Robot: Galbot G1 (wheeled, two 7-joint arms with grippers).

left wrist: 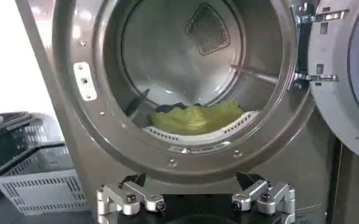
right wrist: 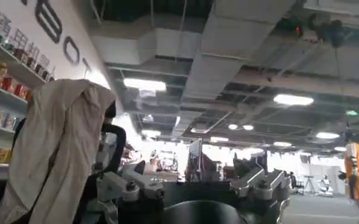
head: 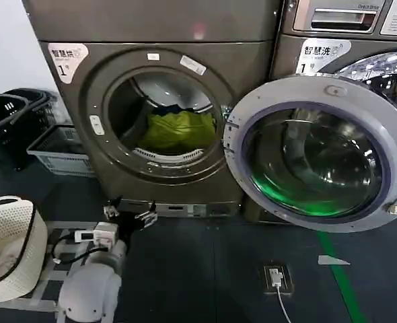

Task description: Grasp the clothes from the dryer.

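Left gripper (left wrist: 195, 204) fingers spread wide, empty, low before the dryer (head: 97, 171); clothes (left wrist: 194, 117) well beyond, door (head: 317, 153) swung clear for reach

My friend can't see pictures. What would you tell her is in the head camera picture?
A dryer stands with its round door swung open to the right, and green clothes lie inside the drum. The robot's left gripper hangs open in front of the dryer, below the opening. Baskets sit on the floor to the left.
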